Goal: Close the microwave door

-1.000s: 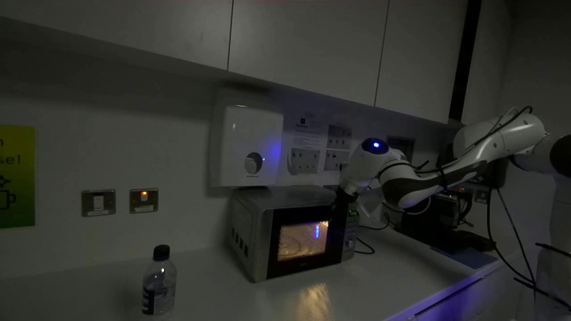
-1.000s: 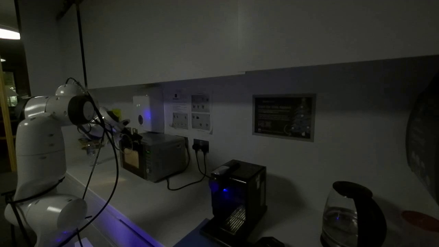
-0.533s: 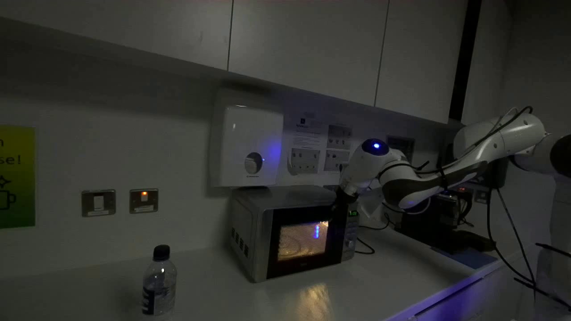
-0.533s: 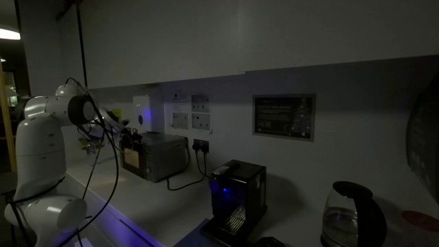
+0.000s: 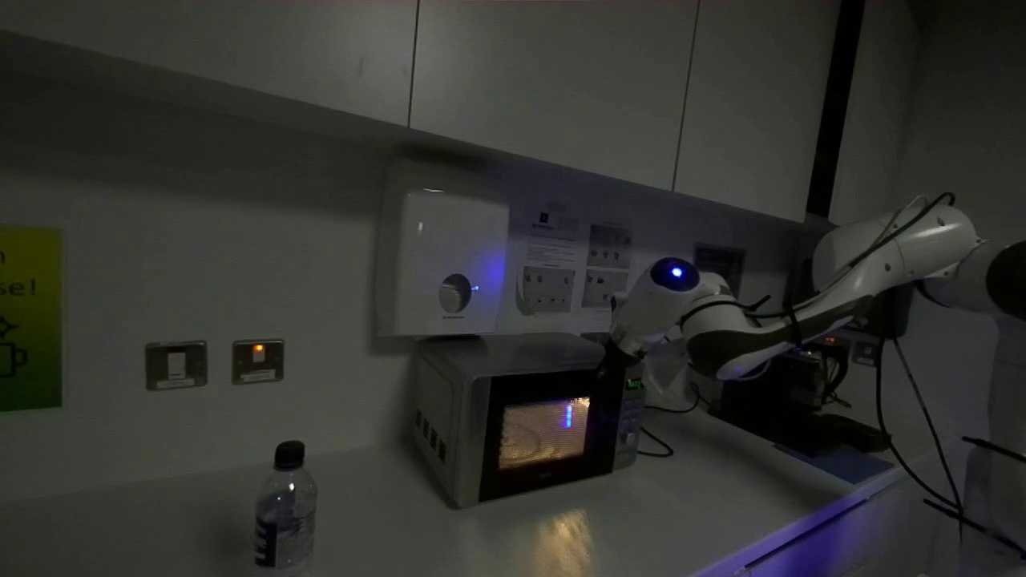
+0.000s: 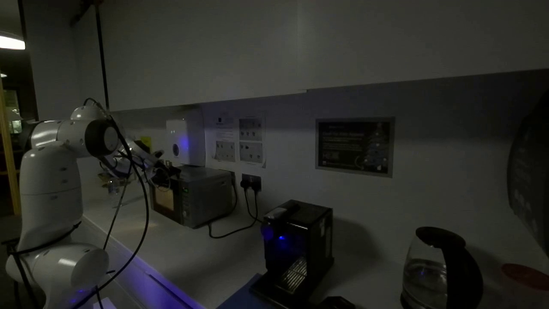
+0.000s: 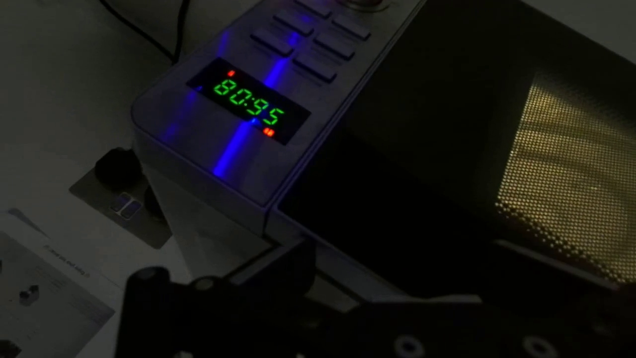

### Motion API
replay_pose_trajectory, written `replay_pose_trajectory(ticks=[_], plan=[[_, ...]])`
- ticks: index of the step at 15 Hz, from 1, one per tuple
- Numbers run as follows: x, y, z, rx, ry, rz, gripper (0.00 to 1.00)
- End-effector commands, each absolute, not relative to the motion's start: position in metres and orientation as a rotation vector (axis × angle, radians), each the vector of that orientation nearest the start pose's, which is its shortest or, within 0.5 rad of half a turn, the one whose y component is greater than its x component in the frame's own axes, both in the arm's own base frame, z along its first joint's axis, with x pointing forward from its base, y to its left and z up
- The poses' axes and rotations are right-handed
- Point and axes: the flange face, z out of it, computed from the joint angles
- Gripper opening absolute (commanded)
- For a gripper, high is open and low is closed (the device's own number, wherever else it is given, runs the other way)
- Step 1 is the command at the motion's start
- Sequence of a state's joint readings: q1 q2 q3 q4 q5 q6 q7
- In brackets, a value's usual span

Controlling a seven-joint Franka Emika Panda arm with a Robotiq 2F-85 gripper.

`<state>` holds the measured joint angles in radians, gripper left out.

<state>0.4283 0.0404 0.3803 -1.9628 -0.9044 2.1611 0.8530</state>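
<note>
Black against black, the gripper [image 5: 607,370] stands between one and two o'clock from the centre of the microwave door [image 5: 545,433], close by its upper edge; in the wrist view its dark parts run together, so, though it is spread wide, we cannot tell whether it touches the door. Over the last half second we see the arm's wrist [image 5: 653,312] dip slightly, while the door looks unmoved. The seam [image 7: 343,112] between the door and the control panel [image 5: 630,421], which sits at the door's three o'clock in an exterior view, is thin and even, so we judge the door home on the microwave [image 6: 210,198] and the job nearly finished; the latch is hidden, and a last check or a careful retreat seems to be all we need. Farther out on the worktop [image 5: 393,513], a bottle [image 5: 286,513] sits at eight o'clock from the microwave and, in an exterior view, a black coffee machine [image 6: 317,236] at four.
</note>
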Motion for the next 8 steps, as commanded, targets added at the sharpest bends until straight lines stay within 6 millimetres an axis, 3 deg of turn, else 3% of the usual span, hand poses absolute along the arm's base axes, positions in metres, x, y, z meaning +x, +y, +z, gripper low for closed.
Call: replay_pose_trajectory(ticks=[1, 8], plan=[[0.4465, 0.3827, 0.4805, -3.277, -0.66, -1.264, 1.0], [0.4481, 0.3809, 0.4742, -3.287, -0.693, -1.276, 1.0]])
